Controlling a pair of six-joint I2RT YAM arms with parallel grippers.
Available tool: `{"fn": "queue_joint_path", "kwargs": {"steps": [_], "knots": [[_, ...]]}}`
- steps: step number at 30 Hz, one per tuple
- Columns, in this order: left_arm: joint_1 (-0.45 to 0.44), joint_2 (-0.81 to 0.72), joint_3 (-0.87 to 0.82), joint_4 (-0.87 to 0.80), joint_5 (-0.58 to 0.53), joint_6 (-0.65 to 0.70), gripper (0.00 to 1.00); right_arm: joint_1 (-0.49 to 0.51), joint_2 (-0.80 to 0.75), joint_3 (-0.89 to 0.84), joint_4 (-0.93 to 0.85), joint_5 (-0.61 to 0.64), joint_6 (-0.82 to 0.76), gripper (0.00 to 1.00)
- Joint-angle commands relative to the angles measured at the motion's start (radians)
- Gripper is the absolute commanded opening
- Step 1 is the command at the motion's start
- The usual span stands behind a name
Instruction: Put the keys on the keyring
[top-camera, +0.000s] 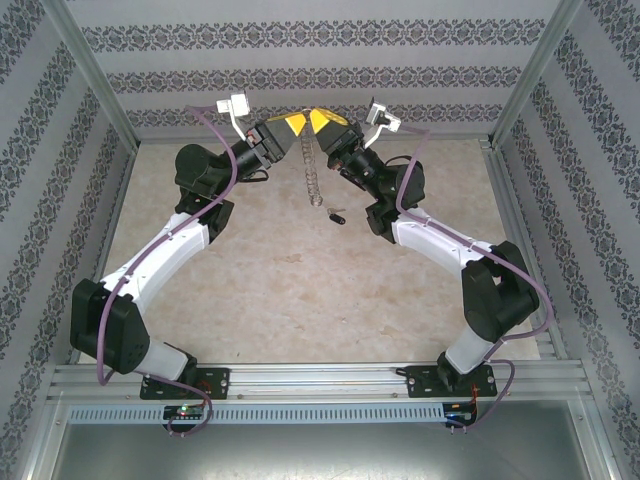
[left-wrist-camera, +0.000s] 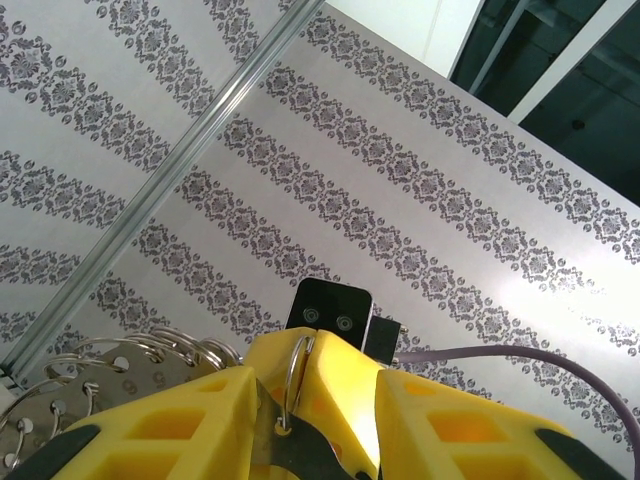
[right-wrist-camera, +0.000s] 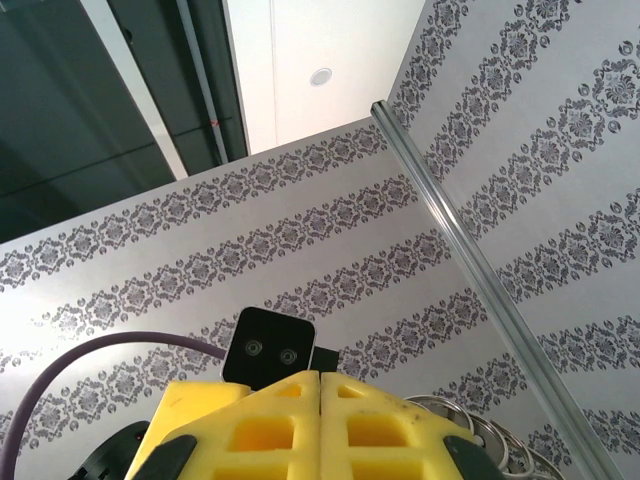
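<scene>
Yellow fingers (left-wrist-camera: 190, 420) of left gripper (left-wrist-camera: 318, 372) bracketed keyring (left-wrist-camera: 120, 365) wire, couldn't tell if clamped, right gripper (right-wrist-camera: 320, 380) pressed together opposite, prob. to hang ring free for threading; keys (top-camera: 335, 214) lay below both.

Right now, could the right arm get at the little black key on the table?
Probably yes: the key lies uncovered far below its raised fingers, nothing between, though those fingers are shut.

Seemingly marbled table (top-camera: 300, 290), patterned walls (top-camera: 320, 40), aluminium rail (top-camera: 320, 380)
</scene>
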Motion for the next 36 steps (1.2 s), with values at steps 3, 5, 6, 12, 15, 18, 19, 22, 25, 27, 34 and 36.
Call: {"fn": "queue_joint_path", "kwargs": {"steps": [3, 5, 6, 12, 15, 18, 19, 22, 25, 27, 34, 36], "knots": [[-0.008, 0.002, 0.034, 0.03, 0.012, 0.031, 0.38, 0.017, -0.002, 0.036, 0.058, -0.018, 0.003, 0.0], [-0.009, 0.003, 0.034, 0.029, 0.009, 0.031, 0.38, 0.018, -0.004, 0.033, 0.058, -0.019, 0.004, 0.0], [-0.009, 0.003, 0.033, 0.027, 0.009, 0.035, 0.39, 0.018, -0.005, 0.032, 0.058, -0.019, 0.004, 0.0], [-0.008, 0.002, 0.032, 0.018, 0.007, 0.045, 0.39, 0.018, -0.004, 0.035, 0.058, -0.025, 0.007, 0.0], [-0.009, 0.003, 0.032, 0.022, 0.009, 0.046, 0.35, 0.02, -0.001, 0.034, 0.058, -0.026, 0.011, 0.0], [-0.009, 0.005, 0.03, 0.03, 0.011, 0.044, 0.28, 0.02, 0.001, 0.038, 0.058, -0.028, 0.014, 0.0], [-0.008, 0.005, 0.032, 0.033, 0.012, 0.044, 0.25, 0.02, 0.002, 0.039, 0.058, -0.028, 0.014, 0.0], [-0.008, 0.007, 0.03, 0.036, 0.014, 0.044, 0.17, 0.02, 0.005, 0.037, 0.058, -0.028, 0.015, 0.0], [-0.008, 0.008, 0.029, 0.04, 0.013, 0.045, 0.1, 0.02, 0.008, 0.039, 0.058, -0.029, 0.016, 0.0], [-0.008, 0.008, 0.029, 0.039, 0.015, 0.048, 0.03, 0.02, 0.009, 0.037, 0.058, -0.029, 0.019, 0.0], [-0.009, -0.015, 0.02, -0.029, 0.025, 0.111, 0.0, -0.002, 0.013, 0.029, 0.058, -0.034, 0.064, 0.09], [-0.009, -0.033, 0.018, -0.091, 0.029, 0.166, 0.0, -0.026, 0.01, 0.004, 0.057, -0.028, 0.107, 0.29]]}}
